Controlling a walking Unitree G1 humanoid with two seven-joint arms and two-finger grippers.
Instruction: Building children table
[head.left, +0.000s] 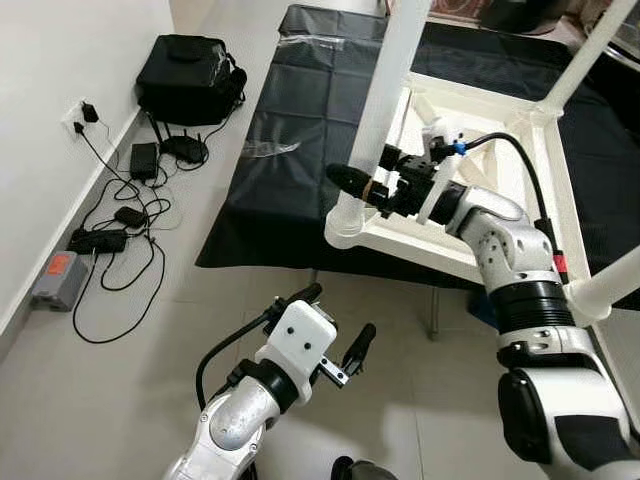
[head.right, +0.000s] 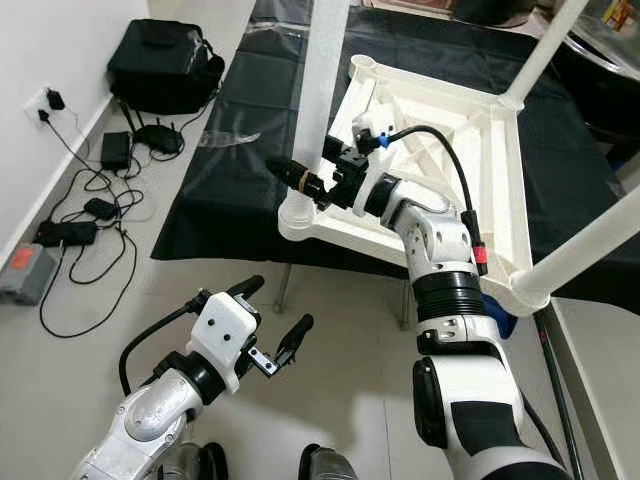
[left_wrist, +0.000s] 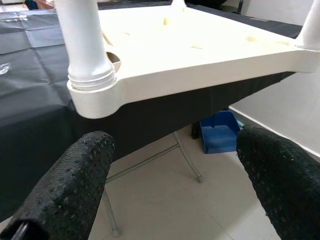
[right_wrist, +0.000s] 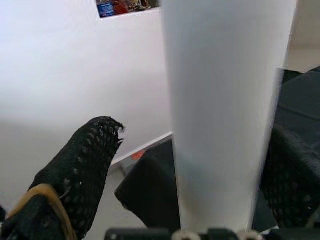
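Observation:
A white plastic children's table (head.left: 500, 130) lies upside down on a black-covered work table (head.left: 290, 150), its legs pointing up. My right gripper (head.left: 378, 186) reaches to the near-left leg (head.left: 395, 90) just above its socket. The leg (right_wrist: 225, 100) stands between the black fingers (right_wrist: 80, 170), with a visible gap on one side; the gripper is open. My left gripper (head.left: 344, 308) is at about table-top height in front of the work table, open and holding nothing. In the left wrist view that same corner socket (left_wrist: 92, 87) sits beyond the left gripper's spread fingers (left_wrist: 70, 185).
A black bag (head.left: 190, 75), chargers and tangled cables (head.left: 130, 215) lie on the floor by the left wall, with a grey box (head.left: 58, 278) nearest. A blue bin (left_wrist: 217, 132) and thin metal table legs (left_wrist: 187, 160) stand under the work table.

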